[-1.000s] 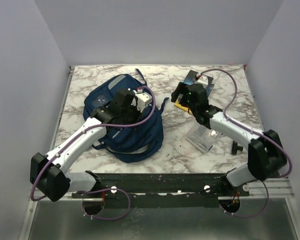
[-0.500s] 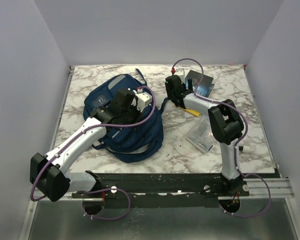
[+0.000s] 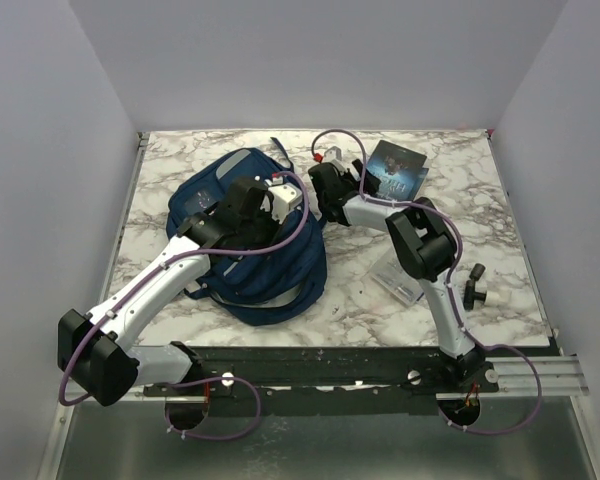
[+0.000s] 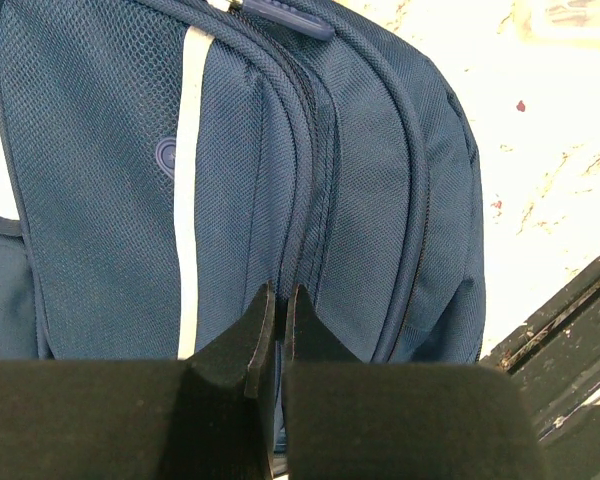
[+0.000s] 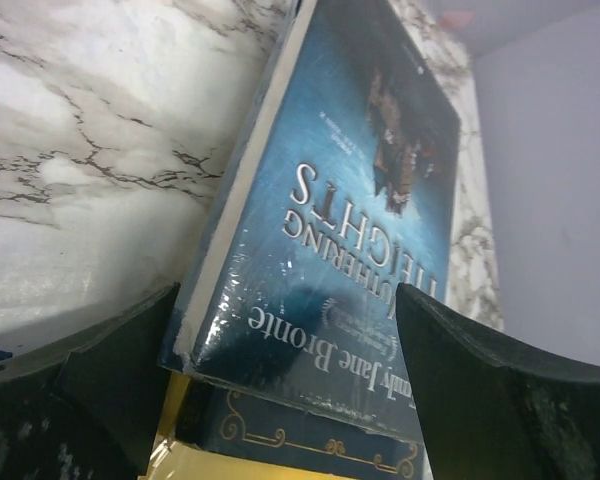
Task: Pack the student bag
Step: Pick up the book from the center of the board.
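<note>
Beside the backpack (image 3: 223,178) — stacked books (image 3: 398,166), clear pouch (image 3: 401,277)

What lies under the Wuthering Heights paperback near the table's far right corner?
Under the paperback a dark blue cover with gold scrollwork sticks out, plus a yellow edge. The paperback covers the rest, so what they are cannot be told.

Navy student bag (image 3: 218,185) — grey-striped front up — flat on the marble table (image 3: 160,150), left of centre.
</note>
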Available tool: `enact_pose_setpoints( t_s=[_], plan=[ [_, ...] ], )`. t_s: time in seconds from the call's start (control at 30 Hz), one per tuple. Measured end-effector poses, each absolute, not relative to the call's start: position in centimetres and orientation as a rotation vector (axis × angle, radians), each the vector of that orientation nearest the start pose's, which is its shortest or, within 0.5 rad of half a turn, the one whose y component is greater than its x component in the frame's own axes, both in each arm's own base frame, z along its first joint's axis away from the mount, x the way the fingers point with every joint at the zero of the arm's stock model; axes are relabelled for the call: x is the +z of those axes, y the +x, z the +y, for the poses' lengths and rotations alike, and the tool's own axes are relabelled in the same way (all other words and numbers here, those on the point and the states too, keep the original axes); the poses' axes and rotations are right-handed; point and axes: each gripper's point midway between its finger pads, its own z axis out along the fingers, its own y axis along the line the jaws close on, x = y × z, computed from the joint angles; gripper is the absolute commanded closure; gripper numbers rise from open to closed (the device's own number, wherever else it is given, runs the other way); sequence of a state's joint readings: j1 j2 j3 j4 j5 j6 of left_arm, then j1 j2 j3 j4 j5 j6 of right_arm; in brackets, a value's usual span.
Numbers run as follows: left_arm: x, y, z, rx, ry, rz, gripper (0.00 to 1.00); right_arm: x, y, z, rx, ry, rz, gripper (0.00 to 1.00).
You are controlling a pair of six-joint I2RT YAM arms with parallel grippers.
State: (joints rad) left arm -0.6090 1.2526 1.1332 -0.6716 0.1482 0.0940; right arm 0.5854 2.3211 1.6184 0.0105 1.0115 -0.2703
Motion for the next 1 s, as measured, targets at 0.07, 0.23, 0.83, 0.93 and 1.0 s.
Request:
enact_pose_setpoints(
  t_s=[0.07, 0.23, 0.83, 0.93, 1.0],
  plan=[
    [18.9, 26.0, -20.8, -0.422, 0.892, 2.22, 1.0, 6.9, 52.0, 16.1, -0.971, -0.368, 1.976, 0.17],
    [18.9, 26.0, -20.8, -0.422, 0.892, 2.22, 1.0, 7.8, 52.5, 16.0, -1.031, -0.411, 1.919, 0.27],
    [18.9, 26.0, -20.8, -0.422, 0.892, 2.221, 1.0, 10.1, 51.9, 15.6, -1.066, -0.445, 1.894, 1.0],
    [18.9, 26.0, -20.8, -0.423, 0.888, 2.222, 1.0, 12.4, 51.2, 15.7, -0.978, -0.399, 1.901, 1.0],
    [18.9, 26.0, -20.8, -0.422, 0.887, 2.222, 1.0, 14.5, 50.7, 16.1, -0.858, -0.34, 1.904, 1.0]
  ],
)
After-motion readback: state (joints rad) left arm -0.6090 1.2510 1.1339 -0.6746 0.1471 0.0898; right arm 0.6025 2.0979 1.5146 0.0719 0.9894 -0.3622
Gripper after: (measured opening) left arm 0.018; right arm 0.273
